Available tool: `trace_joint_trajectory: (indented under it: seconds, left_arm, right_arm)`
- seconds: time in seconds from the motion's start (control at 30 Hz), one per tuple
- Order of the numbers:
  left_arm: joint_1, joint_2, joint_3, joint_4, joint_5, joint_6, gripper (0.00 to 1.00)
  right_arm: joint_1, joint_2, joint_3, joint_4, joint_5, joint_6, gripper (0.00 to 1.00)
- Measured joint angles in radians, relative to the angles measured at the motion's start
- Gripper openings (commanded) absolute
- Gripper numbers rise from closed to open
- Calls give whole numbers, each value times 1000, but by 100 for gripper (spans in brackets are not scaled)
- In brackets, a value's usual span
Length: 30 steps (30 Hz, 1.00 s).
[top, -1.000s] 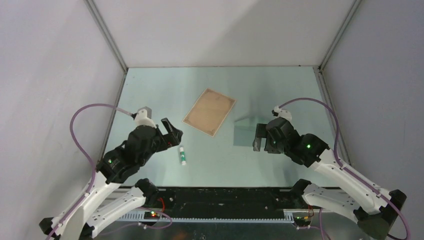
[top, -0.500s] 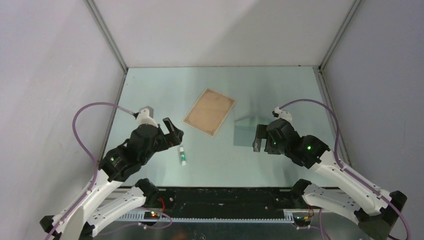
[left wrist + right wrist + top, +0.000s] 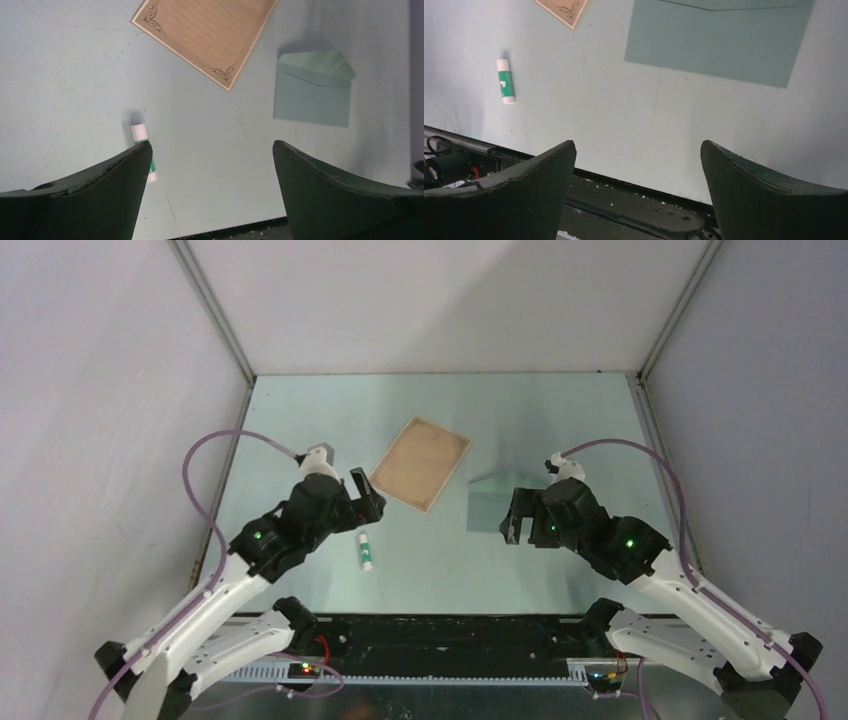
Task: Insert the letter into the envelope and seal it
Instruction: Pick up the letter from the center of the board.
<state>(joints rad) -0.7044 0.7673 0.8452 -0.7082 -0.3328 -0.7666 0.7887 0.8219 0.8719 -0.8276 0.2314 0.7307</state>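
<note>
The letter [image 3: 420, 463], a tan sheet with a brown ornamental border, lies flat and tilted at mid-table; it shows too in the left wrist view [image 3: 207, 30]. To its right lies the teal-grey envelope [image 3: 486, 508] with its triangular flap raised [image 3: 312, 92]. My left gripper [image 3: 368, 497] hovers open and empty just left of the letter's near-left edge. My right gripper [image 3: 520, 516] stands open and empty over the envelope's right part, hiding that part from above. In the right wrist view the envelope [image 3: 719, 35] lies ahead of the open jaws.
A small white glue stick with a green band [image 3: 365, 551] lies near the front edge, just below the left gripper [image 3: 139, 132] [image 3: 505, 81]. A black rail runs along the table's near edge [image 3: 634, 200]. Grey walls enclose the left, back and right.
My left arm has swung forward and to the right, bringing its gripper up to the letter's near-left edge. The right arm has shifted only slightly. Letter, envelope and glue stick have not moved.
</note>
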Motion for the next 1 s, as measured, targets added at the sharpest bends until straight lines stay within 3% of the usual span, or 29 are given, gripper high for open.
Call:
trace_joint_trajectory:
  seconds: [0.4, 0.77, 1.0]
  left_arm:
    - [220, 356, 105, 42, 257, 84, 100]
    - [380, 536, 326, 3, 423, 143, 98]
    - [414, 627, 378, -1, 490, 151, 99]
  right_arm:
    - [-36, 69, 2, 186, -54, -32, 96]
    - [-70, 277, 80, 357, -67, -77, 94]
    - [-190, 466, 165, 430, -207, -45, 93]
